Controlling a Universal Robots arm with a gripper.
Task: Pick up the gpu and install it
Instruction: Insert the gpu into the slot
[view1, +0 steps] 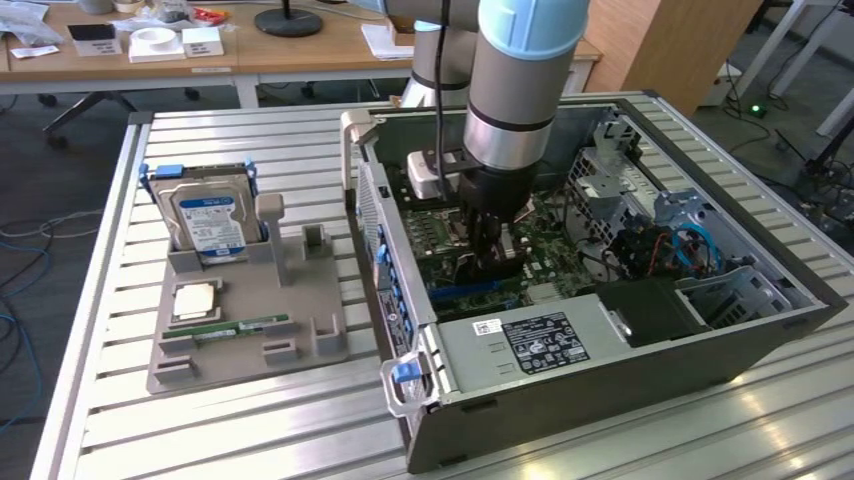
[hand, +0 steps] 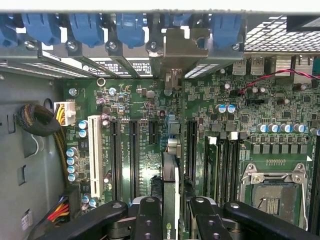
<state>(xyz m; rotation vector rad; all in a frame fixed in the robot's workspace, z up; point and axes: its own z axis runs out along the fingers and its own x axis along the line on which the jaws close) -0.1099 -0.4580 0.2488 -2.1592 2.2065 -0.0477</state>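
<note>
Inside the case, pinching the gpu edge-on in the gripper, over the slots; judging it best holding plumb, lining edge with slot, pressing evenly, never rocking.

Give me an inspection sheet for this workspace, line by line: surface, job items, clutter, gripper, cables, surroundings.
Surface: slatted metal table, carrying an open computer case and a grey parts holder.
Job's things: gpu on edge above the motherboard slots; whether it is seated cannot be told.
Clutter: hard drive upright in the parts holder; RAM stick standing on its long edge there.
Gripper: gripper inside the computer case, shut on the gpu.
Cables: red wire across the motherboard; blue cables in the computer case; loose cables on the floor.
Surroundings: wooden desk with small boxes, behind the table.
</note>
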